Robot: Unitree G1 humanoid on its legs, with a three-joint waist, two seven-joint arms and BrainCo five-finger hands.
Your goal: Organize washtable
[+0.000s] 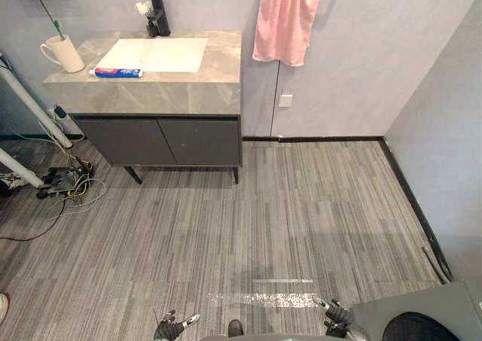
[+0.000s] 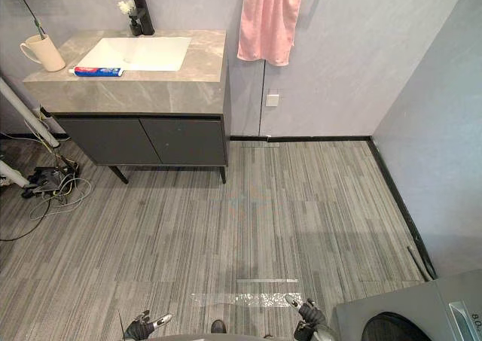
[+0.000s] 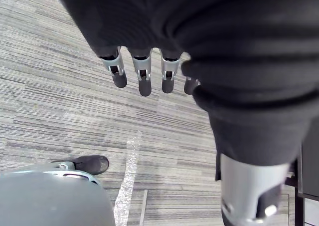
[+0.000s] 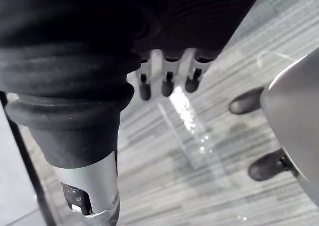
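Left eye view shows the toothpaste tube (image 1: 118, 72) lying on the washtable (image 1: 188, 92), far from the left hand (image 1: 170, 328) and right hand (image 1: 336, 314), both empty and loose-fingered; light and squashy, it likely wants a gentle mid-body pinch.

toothpaste tube (image 1: 118, 72) flat on washtable (image 1: 151, 94); mug (image 1: 66, 54), seemingly holding toothbrush (image 1: 51, 21)

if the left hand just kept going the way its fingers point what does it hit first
Most likely the grey striped floor. The left hand hangs with relaxed fingers aimed down at it, near the shiny tape strip. Nothing shows in between, though depth is hard to judge.
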